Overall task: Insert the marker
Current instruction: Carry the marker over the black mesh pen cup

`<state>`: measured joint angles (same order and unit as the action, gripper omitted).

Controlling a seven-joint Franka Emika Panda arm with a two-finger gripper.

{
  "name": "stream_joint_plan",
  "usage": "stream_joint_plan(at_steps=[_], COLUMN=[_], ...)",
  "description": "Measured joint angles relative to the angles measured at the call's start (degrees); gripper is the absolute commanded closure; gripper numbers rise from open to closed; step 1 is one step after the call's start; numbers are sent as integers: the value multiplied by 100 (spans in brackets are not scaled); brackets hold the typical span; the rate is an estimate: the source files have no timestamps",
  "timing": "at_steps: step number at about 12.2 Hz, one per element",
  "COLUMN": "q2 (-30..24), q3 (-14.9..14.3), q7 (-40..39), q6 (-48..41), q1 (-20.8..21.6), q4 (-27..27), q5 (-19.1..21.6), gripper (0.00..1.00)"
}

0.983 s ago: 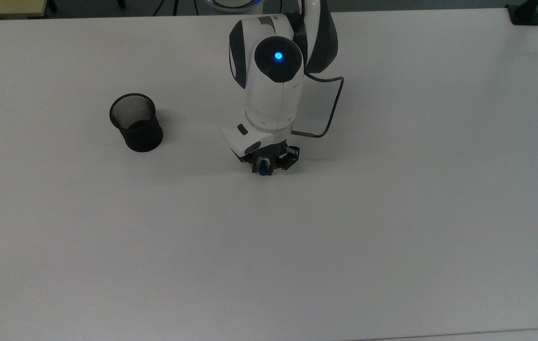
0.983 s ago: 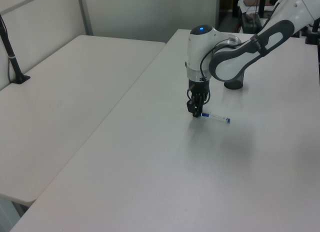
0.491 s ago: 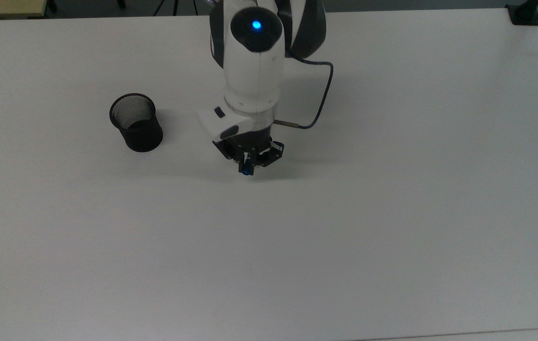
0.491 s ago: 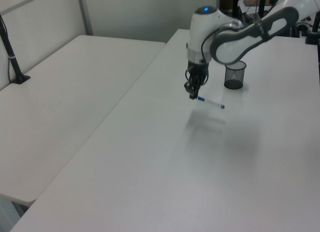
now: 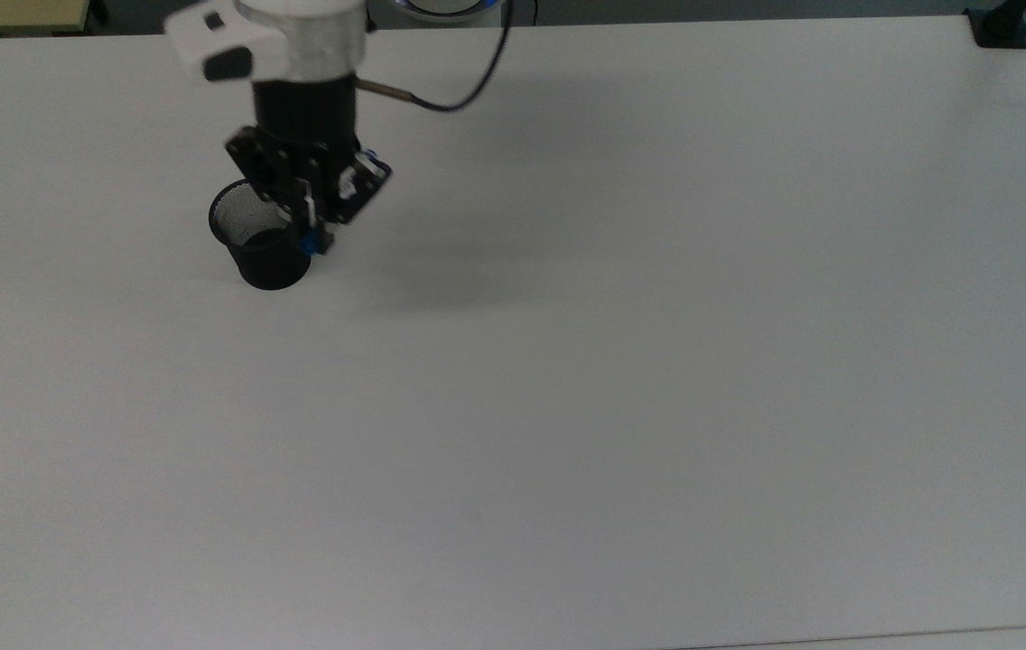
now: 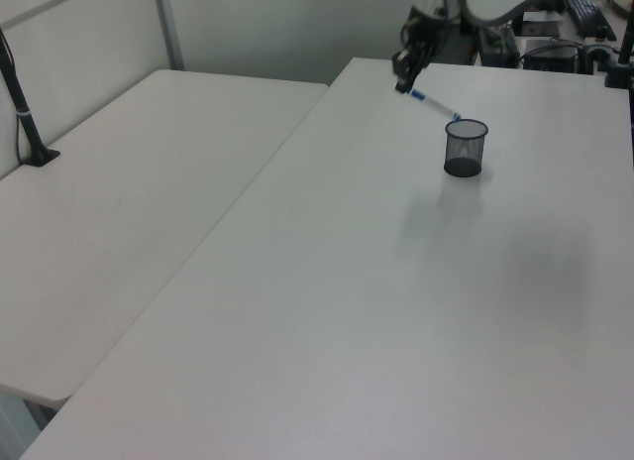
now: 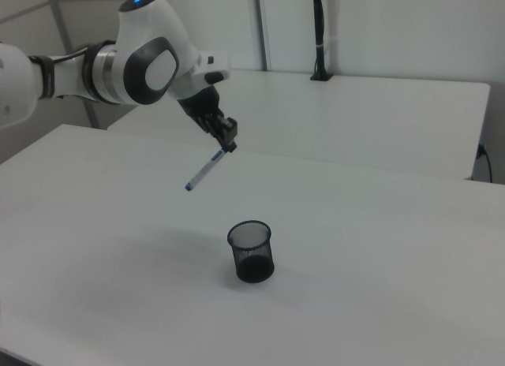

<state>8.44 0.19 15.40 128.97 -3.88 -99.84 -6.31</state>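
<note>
My gripper (image 5: 308, 218) is shut on one end of the marker (image 5: 313, 242), a slim white pen with blue ends. It hangs in the air, tilted, with its free end pointing down and away from the gripper (image 7: 228, 143). In the right view the marker (image 7: 208, 168) is well above the black mesh cup (image 7: 251, 252) and to the right view's left of it. In the left view the marker (image 6: 434, 104) slants down toward the cup (image 6: 466, 148), its lower tip just above the rim. From the top view the gripper overlaps the right edge of the cup (image 5: 259, 236).
The cup stands on a wide white table (image 5: 657, 361). A black clamp (image 5: 1001, 25) sits at the top view's far right corner. A second white table (image 6: 119, 202) lies alongside, carrying a black post (image 7: 319, 35).
The arm lifted the marker off the table's middle. It carried the marker up and toward the top view's left, to just beside and above the cup.
</note>
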Motion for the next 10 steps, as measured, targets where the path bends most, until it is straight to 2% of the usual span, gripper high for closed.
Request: stream_joint_plan(at_steps=[3,5,7,8,10], q2=[-747,-884,-885,-884,-885], q3=[-5,-4,-6,-6,-6], q7=[-1032,-1792,-2646,-3228,-3828], q6=[475,1003,1360,1478,1497], q1=[-578,-824,-1026,-1136,-1185], q4=[-818,-1220,-1420,-1498,-1519], q5=[95,265,638,1005,1518], gripper=[100,100,100,100,100])
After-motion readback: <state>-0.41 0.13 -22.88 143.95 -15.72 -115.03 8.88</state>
